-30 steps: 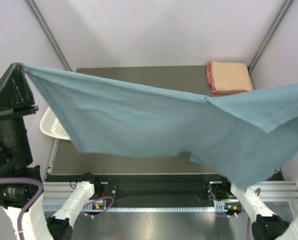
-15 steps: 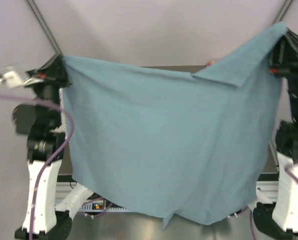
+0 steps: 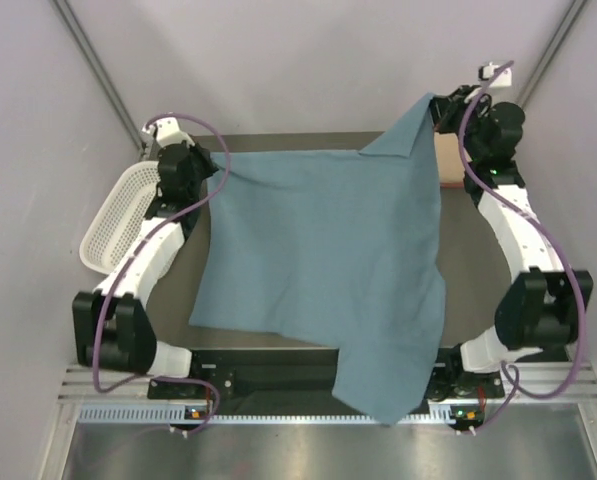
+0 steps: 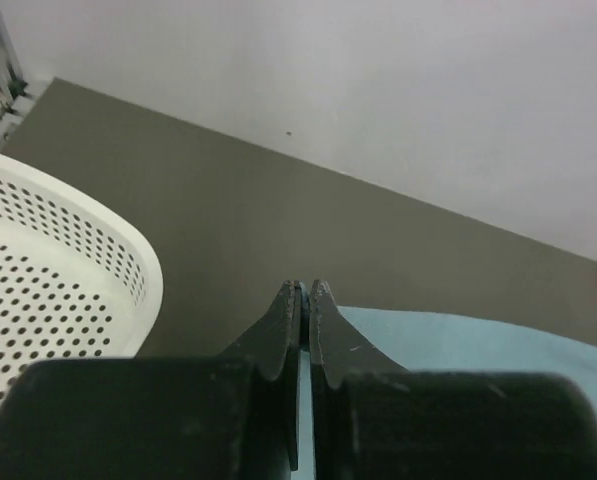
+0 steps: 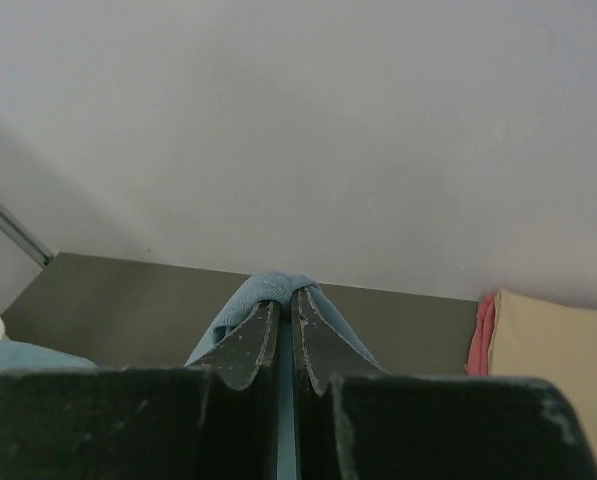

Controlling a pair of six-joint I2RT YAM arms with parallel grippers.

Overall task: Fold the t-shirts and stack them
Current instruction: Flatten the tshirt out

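The large blue-grey t-shirt [image 3: 323,265] hangs spread from both grippers over the dark table, its near right part hanging over the front edge. My left gripper [image 3: 214,170] is shut on its far left corner, well above the table; the cloth shows between the jaws in the left wrist view [image 4: 304,292]. My right gripper [image 3: 433,108] is shut on the far right corner and holds it raised; that cloth shows bunched at the jaw tips [image 5: 285,292]. The folded peach shirt [image 5: 563,350] on the pink-red shirt [image 5: 480,335] lies at the far right, mostly hidden in the top view.
A white mesh basket [image 3: 118,215] stands at the table's left edge, close beside my left arm, and shows in the left wrist view [image 4: 48,270]. Grey walls close the back and sides. The metal rail [image 3: 278,410] runs along the front.
Both grippers have carried the shirt from high in front of the camera away to the far side and down. The shirt still hangs from both grippers over the table.
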